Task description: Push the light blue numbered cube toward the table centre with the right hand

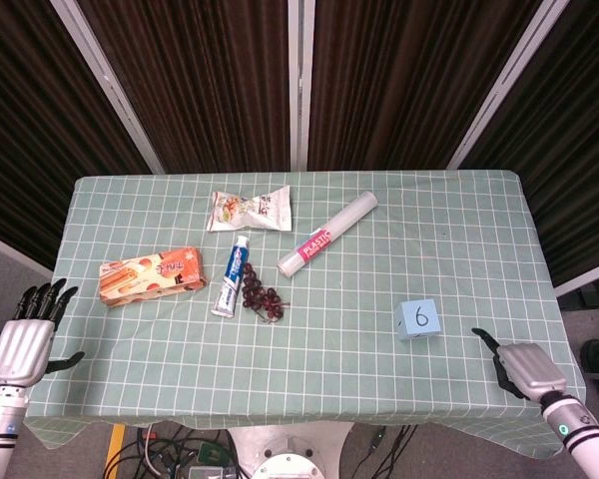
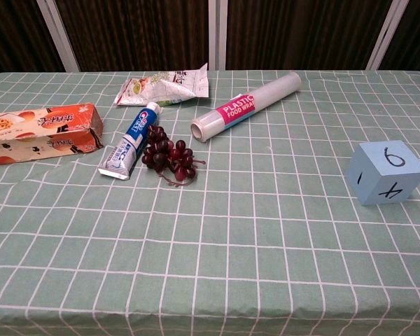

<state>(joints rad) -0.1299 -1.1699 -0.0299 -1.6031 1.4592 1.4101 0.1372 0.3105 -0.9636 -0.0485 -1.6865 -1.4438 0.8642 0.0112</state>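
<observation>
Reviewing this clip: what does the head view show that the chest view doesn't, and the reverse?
Only the head view shows the robot hands: the left robot hand off the table's left edge, fingers apart, and the right robot hand over the near right corner, apart from the light blue cube. It also shows the whole table.

Only the chest view shows the cube's front faces with their other markings.

Both show the 6 on the cube's top, the orange box, toothpaste, grapes, snack bag and plastic wrap roll.
</observation>
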